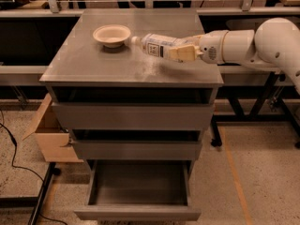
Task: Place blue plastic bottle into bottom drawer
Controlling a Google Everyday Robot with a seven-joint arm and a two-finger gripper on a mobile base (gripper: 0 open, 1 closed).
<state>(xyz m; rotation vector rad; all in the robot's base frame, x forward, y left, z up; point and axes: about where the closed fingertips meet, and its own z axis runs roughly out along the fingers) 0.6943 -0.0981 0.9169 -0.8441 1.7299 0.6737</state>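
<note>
Plastic, clear, with a pale blue label, the bottle (157, 46) lies on its side above the cabinet (89, 64) top, toward the right rear. It does not touch the surface. The gripper (174, 53) pinches its base end, the cream fingers (183, 54) closed on it from the right. Its white cap points left and sits just beside the rim of the bowl (111, 34); whether the two touch cannot be told. The bowl stands upright on the left rear of the top, directly in the line of the cap. The white arm (243, 45) reaches in level from the right, over the cabinet's right edge.

Below, at the cabinet's foot, the bottom drawer (138, 213) is pulled out, well apart from the bottle. The upper drawers (133, 117) hang over its back part, their fronts set further back than its own. A cardboard box (51, 137) stands against the cabinet's left side, and a dark cable (14, 149) trails across the floor further left.
</note>
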